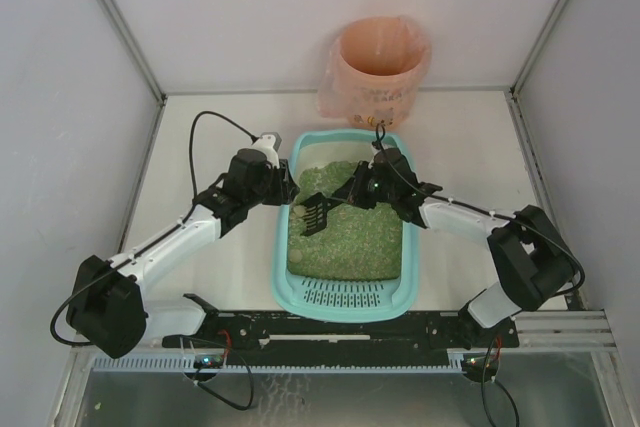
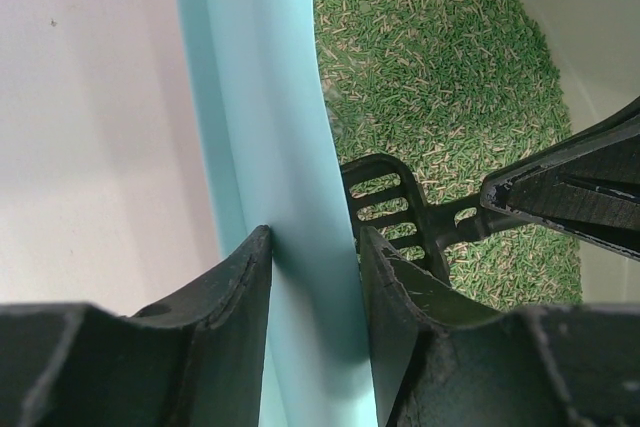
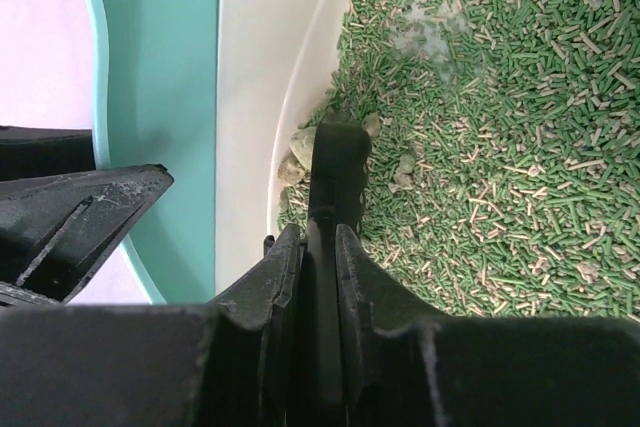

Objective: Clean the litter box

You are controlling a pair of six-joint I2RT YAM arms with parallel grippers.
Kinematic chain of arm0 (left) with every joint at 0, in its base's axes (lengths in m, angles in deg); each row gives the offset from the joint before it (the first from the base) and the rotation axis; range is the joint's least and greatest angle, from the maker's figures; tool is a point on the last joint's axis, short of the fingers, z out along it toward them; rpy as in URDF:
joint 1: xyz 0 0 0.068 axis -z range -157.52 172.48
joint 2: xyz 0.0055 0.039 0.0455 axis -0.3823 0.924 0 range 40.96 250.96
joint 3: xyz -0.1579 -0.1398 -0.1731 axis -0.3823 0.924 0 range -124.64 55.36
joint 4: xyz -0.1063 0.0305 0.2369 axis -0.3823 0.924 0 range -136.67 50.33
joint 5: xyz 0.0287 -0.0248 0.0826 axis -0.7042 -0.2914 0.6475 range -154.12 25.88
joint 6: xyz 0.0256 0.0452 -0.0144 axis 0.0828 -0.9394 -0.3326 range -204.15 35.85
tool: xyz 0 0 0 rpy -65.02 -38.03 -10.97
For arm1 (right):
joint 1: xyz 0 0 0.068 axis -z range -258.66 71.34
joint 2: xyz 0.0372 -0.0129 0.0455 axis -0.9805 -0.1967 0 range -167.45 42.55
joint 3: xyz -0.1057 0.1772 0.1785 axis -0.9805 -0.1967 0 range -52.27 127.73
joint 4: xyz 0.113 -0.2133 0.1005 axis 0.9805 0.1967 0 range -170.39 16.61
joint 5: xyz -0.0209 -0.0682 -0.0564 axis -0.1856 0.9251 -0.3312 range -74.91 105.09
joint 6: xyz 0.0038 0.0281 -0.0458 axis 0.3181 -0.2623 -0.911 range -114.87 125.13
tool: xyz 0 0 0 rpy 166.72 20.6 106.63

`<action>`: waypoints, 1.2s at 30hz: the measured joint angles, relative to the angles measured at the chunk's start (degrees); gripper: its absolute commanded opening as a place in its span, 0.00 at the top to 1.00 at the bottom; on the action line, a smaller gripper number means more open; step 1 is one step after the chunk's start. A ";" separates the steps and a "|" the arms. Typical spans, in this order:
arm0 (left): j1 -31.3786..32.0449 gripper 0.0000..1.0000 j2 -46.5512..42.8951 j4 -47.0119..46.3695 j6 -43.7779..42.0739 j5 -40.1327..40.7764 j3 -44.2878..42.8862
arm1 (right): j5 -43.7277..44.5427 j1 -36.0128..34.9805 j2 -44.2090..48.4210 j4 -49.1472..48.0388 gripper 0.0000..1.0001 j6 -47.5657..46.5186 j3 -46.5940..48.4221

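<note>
The light-teal litter box lies mid-table, full of green litter, its slotted grate end nearest the arm bases. My left gripper is shut on the box's left rim, one finger outside and one inside the wall. My right gripper is shut on the handle of a small black slotted scoop. The scoop's head rests low in the litter by the left wall. In the right wrist view the scoop points at pale greenish clumps against the white inner wall.
A round bin lined with a pink bag stands just behind the box's far end. White walls close in the table on the left, right and back. The left gripper's fingers show beside the rim in the right wrist view.
</note>
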 measured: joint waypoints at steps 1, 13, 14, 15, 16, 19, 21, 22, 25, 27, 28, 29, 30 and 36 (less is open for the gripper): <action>0.00 0.58 0.00 0.00 0.00 0.00 0.00 | -0.02 0.04 0.09 -1.27 1.00 0.92 -0.74; 0.00 0.59 0.00 -0.04 -0.46 1.40 0.00 | 0.72 -0.15 -0.09 -6.10 1.00 5.27 -3.10; 0.00 0.59 0.00 -0.04 -0.46 1.40 0.00 | 1.27 -0.33 0.35 -5.75 1.00 5.31 -3.41; 0.00 0.58 0.00 -0.04 -0.46 1.42 0.00 | 1.79 -0.55 0.74 -5.62 1.00 5.29 -3.63; 0.00 0.58 0.00 -0.04 -0.44 1.44 0.00 | 2.45 -0.90 1.29 -5.27 1.00 5.27 -3.67; 0.00 0.59 0.00 -0.04 -0.46 1.46 0.00 | 3.85 -1.55 3.65 -4.26 1.00 5.03 -3.67; 0.00 0.58 -0.04 -0.04 -0.44 1.49 0.00 | 4.24 -1.68 5.35 -3.98 1.00 4.85 -3.67; 0.00 0.58 -0.09 -0.02 -0.44 1.53 0.00 | 4.42 -1.68 6.19 -4.00 1.00 4.81 -3.67; 0.00 0.57 -0.15 0.00 -0.44 1.60 0.00 | 4.92 -1.68 7.96 -4.04 1.00 4.74 -3.72; 0.00 0.56 -0.26 0.04 -0.46 1.64 0.00 | 5.11 -1.66 8.50 -4.07 1.00 4.70 -3.91; 0.00 0.55 -0.28 0.07 -0.46 1.64 0.00 | 5.11 -1.64 8.87 -4.02 1.00 4.68 -4.22; 0.00 0.54 -0.35 0.11 -0.48 1.64 0.00 | 5.14 -1.62 9.09 -4.00 1.00 4.68 -4.46; 0.00 0.52 -0.39 0.17 -0.52 1.64 0.00 | 5.14 -1.60 9.35 -3.98 1.00 4.68 -4.76; 0.24 0.41 -1.77 2.16 -0.83 0.55 0.00 | 5.31 -0.83 11.39 -3.15 1.00 4.68 -7.54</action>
